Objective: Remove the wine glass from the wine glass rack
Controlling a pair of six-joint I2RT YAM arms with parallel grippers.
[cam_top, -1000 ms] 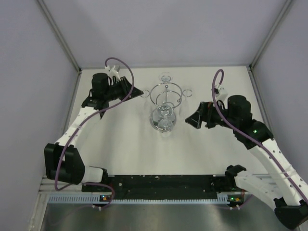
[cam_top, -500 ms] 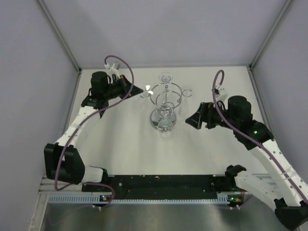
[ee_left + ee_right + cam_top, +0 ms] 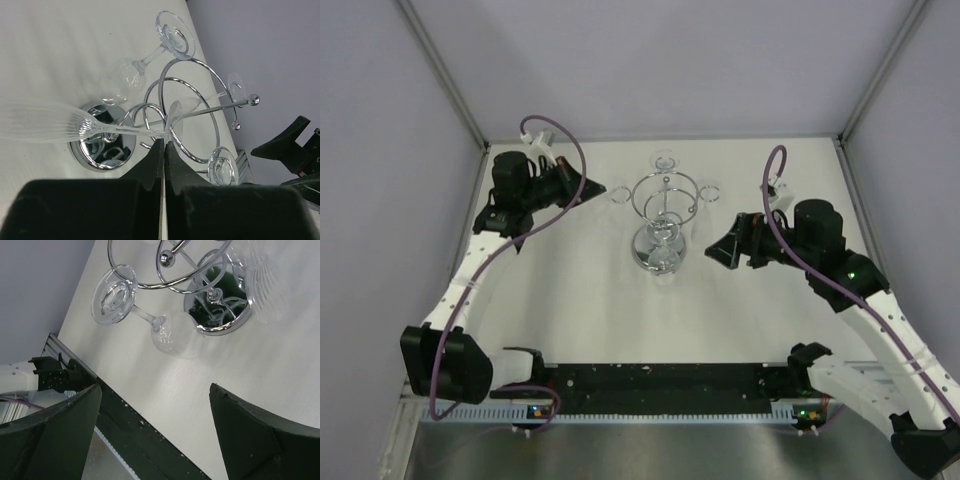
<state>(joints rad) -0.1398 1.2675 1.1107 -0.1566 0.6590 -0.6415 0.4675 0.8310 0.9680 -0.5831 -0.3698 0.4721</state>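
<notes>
The wine glass rack (image 3: 663, 205) is a chrome wire stand on a round mirrored base (image 3: 95, 156) at mid-table. My left gripper (image 3: 599, 188) is just left of it, shut on the thin stem of a ribbed wine glass (image 3: 45, 122). The glass hangs upside down from the fingertips (image 3: 158, 150), with its foot (image 3: 175, 119) against the wire loops. I cannot tell whether it is free of its loop. My right gripper (image 3: 717, 249) is open and empty to the right of the rack (image 3: 220, 331), jaws wide apart.
Three other glasses hang on the rack, one at the back (image 3: 665, 160), one on the right (image 3: 710, 190), and one low (image 3: 167, 337). A black rail (image 3: 660, 378) runs along the near edge. Grey walls close in the table on three sides.
My left arm has lifted a little and edged left, still close to the rack, with the glass stem in its fingers. The right gripper has barely moved.
</notes>
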